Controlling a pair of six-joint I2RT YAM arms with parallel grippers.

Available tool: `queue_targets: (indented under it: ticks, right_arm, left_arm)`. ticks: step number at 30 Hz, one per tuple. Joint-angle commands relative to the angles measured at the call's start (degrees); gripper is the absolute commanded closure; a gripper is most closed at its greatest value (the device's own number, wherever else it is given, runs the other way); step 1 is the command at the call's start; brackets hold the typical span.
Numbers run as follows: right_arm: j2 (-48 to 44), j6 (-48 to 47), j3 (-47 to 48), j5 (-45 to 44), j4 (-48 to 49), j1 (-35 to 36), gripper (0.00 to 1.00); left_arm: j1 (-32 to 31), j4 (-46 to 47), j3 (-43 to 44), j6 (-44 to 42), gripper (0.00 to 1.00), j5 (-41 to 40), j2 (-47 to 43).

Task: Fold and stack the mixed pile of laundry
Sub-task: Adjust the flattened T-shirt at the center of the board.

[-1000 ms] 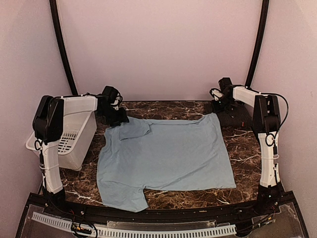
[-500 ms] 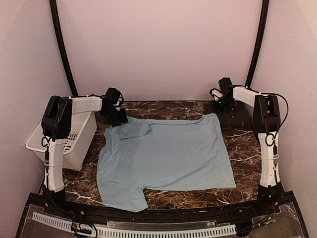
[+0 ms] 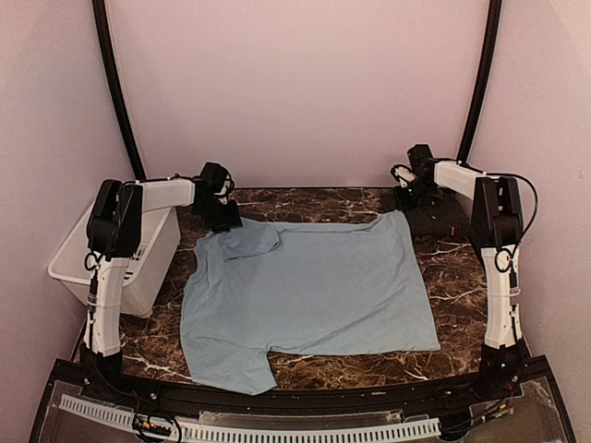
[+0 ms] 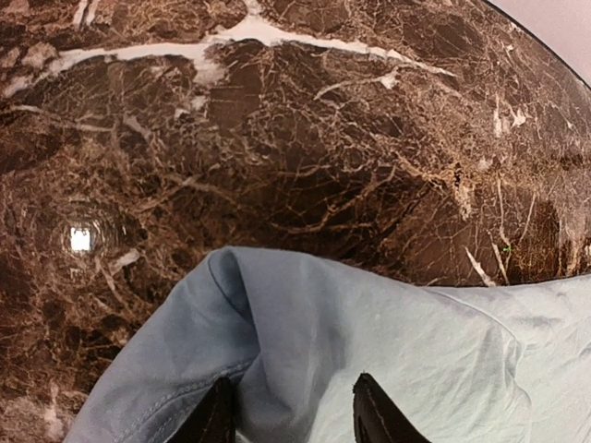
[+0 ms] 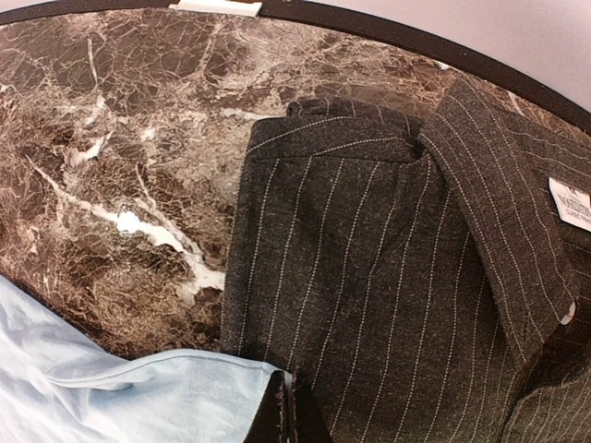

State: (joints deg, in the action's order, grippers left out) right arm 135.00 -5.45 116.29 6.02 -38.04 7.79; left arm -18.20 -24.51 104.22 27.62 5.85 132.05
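The left gripper point(image 4: 294, 399) has its two black fingertips point(image 4: 220, 413) set apart, straddling a soft ridge of the light blue T-shirt point(image 4: 397, 360). The cloth lies between the pads, but the wrist view does not show whether they pinch it. Beyond the tips the fabric ends in a rounded fold toward 11 o'clock, and past that is bare brown marble tabletop point(image 4: 277, 138) veined in white, with a small bright glint of light at 9 o'clock. The right gripper point(image 5: 288, 408) is clenched tight, fingers pressed together on the corner hem of the T-shirt, which runs in from 8 o'clock straight up to the tips. Just beside them, filling the wrist view from 12 to 5 o'clock, lies the dark grey pinstriped collared shirt point(image 5: 388, 258), its collar turned toward 2 o'clock. A small white label point(image 5: 574, 205) is sewn inside the collar at 3 o'clock, its print too small to read. No other writing or brand mark shows. From above, the T-shirt is spread flat across the middle of the table. One short sleeve is folded in on the body at 10 o'clock, under the left gripper, and the other sticks out toward the near edge at 7 o'clock. The right gripper holds the far corner at 1 o'clock, where the dark shirt lies against the back right of the table. A white slotted plastic bin point(image 3: 138, 268) stands off the T-shirt's left side at 9 o'clock, beside the left arm.
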Motion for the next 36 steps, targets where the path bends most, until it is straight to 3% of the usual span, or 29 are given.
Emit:
queue_targets:
  ticks: [1, 9, 20, 30, 36]
  right_arm:
    - [-2.55, 0.18, -0.27, -0.58, 0.82, -0.32, 1.00]
    - [-2.64, 0.22, -0.22, -0.75, 0.82, -0.33, 1.00]
    - [-3.08, 0.27, -0.45, -1.10, 0.87, -0.33, 1.00]
    - [-3.25, 0.09, -0.45, -1.55, 0.83, -0.32, 1.00]
    - [-3.27, 0.05, -0.45, -1.64, 0.73, -0.37, 1.00]
  left_arm:
    - [0.31, -4.78, 1.17, -0.05, 0.59, 1.79, -0.57]
    - [0.27, -1.83, -10.15, 1.02, 0.58, 0.26, -10.02]
    - [-0.87, -3.99, -11.05, -0.53, 0.56, -0.13, -12.15]
    - [-2.28, -1.60, -21.24, 3.36, 0.61, -0.61, -18.66]
    - [-4.14, -1.02, -22.71, 4.03, 0.62, -0.10, -18.01]
